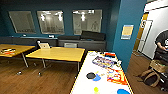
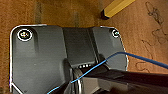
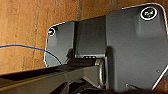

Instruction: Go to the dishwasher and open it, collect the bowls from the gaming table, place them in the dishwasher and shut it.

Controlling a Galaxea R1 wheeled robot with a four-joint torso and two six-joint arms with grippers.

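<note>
Stretching away from the head camera, the long white-topped gaming table with a yellow edge [image 1: 82,82] is the landmark here; on its top lie a dark round bowl [image 1: 90,75], a blue bowl [image 1: 97,78] touching that dark one, a small yellow item [image 1: 96,89] nearer the camera, another blue bowl [image 1: 123,91] at the near corner, and colourful game boards [image 1: 116,75] beside them; just beyond the gaming table's far end stands a teal wall pillar [image 1: 130,32]; to the side of it sits a yellow-topped desk [image 1: 58,53] carrying an open laptop [image 1: 44,45]; on the other side, past the pillar, a person [image 1: 162,42] bends near a brown backpack [image 1: 150,77] on the wooden floor [image 1: 45,80]; both wrist cameras face wooden floor, the left one catching a yellow table leg [image 2: 116,7]; whether either gripper's fingers are apart or together I cannot tell.
</note>
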